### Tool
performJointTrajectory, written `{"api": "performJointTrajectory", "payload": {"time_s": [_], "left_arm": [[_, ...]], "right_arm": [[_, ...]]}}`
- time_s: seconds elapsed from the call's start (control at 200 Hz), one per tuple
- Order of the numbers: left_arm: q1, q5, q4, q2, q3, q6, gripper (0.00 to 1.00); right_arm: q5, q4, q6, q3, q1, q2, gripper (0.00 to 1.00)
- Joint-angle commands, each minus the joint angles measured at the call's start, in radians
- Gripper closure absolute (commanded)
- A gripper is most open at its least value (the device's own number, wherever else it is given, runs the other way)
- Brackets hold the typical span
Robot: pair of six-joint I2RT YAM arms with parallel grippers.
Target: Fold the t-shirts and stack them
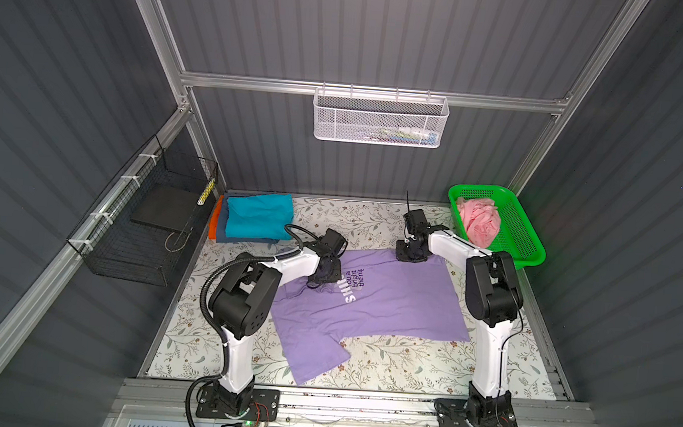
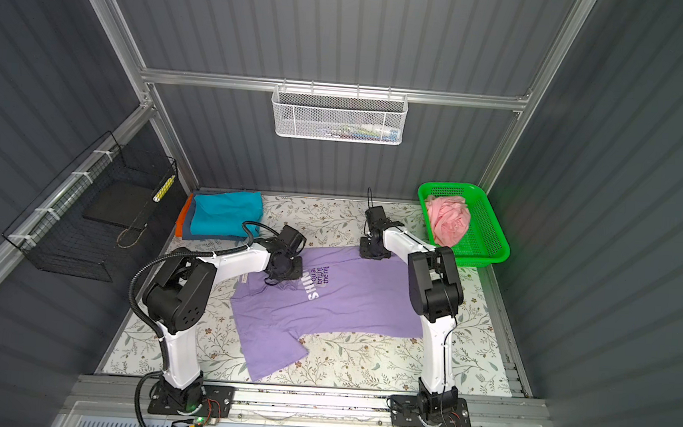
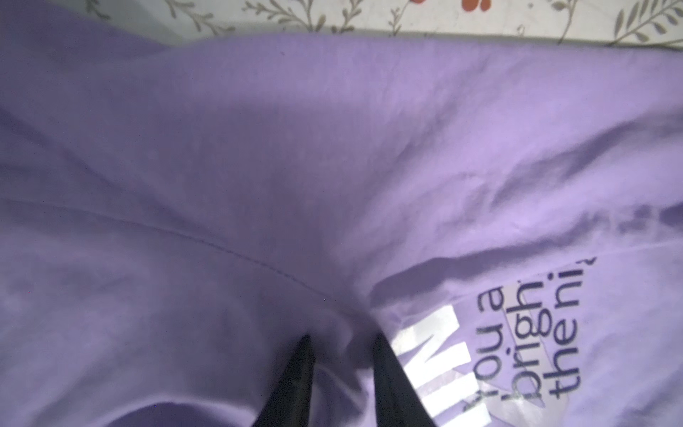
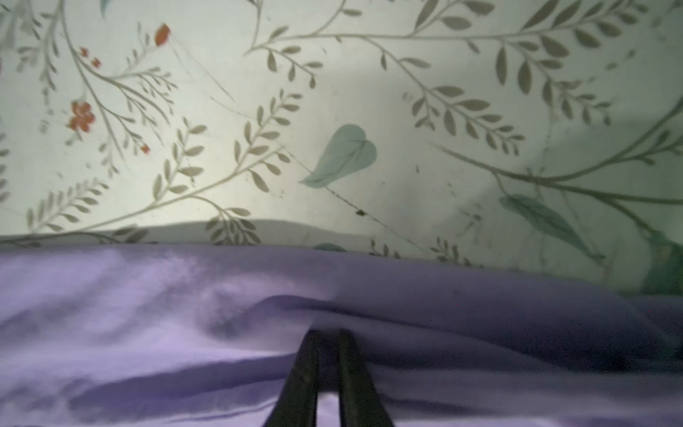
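Three shirts already look finished: a teal shirt (image 1: 258, 216) lies folded on top of a grey-blue shirt (image 1: 246, 241) and an orange shirt (image 1: 214, 223), stacked at the far left corner of the tabletop (image 1: 403, 365). That pile reads as the done part of the job.

One lavender shirt (image 1: 391, 306) is the piece in hand. It lies spread across the middle of the tabletop, one sleeve pointing toward the robot's bases. Its white and dark print is cut off by cloth lying over it, so a first fold along the far side seems to be begun, not completed. The left hand (image 1: 317, 285) sits on the shirt beside the print. In the left wrist view its fingers (image 3: 303, 369) stand a little apart with a pucker of lavender cloth bunched between them, so it appears clamped on the shirt. The right hand (image 1: 409, 255) is down at the shirt's far edge. In the right wrist view its fingers (image 4: 306, 369) are almost together, and whether cloth is caught between them cannot be told.

One pink shirt (image 1: 478, 223) lies crumpled in the green basket (image 1: 485, 187) at the far right, untouched. By this reckoning, the lavender shirt's folding and stacking and all of the pink shirt are left.
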Motion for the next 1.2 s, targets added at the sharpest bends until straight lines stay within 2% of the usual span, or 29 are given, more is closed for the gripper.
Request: {"api": "performJointTrajectory", "payload": {"time_s": [0.0,0.17,0.335,0.49,0.655,0.771,0.961,1.196], "left_arm": [[0.001,-0.017,-0.071,-0.021,-0.045,-0.015,0.69],[0.0,-0.033,-0.083,-0.015,-0.058,-0.014,0.69],[0.0,-0.047,-0.084,-0.015,-0.074,-0.012,0.7],[0.0,-0.077,-0.111,-0.029,-0.08,0.002,0.69],[-0.013,-0.107,-0.143,-0.071,-0.041,0.025,0.67],[-0.048,-0.148,-0.191,-0.067,0.036,0.045,0.66],[-0.075,-0.147,-0.197,-0.031,0.115,0.049,0.66],[-0.081,-0.129,-0.187,0.029,0.161,0.048,0.66]], "right_arm": [[0.053,-0.001,0.043,-0.113,-0.026,-0.078,0.88],[0.077,0.05,0.106,-0.314,-0.05,-0.22,0.87],[0.111,0.053,0.144,-0.43,-0.058,-0.324,0.86],[0.121,0.053,0.171,-0.49,-0.098,-0.438,0.85],[0.057,0.055,0.174,-0.473,-0.162,-0.534,0.8],[0.026,0.048,0.171,-0.424,-0.165,-0.521,0.79],[-0.047,0.099,0.181,-0.37,-0.165,-0.441,0.79],[0.01,0.073,0.182,-0.358,-0.179,-0.317,0.85]]}}
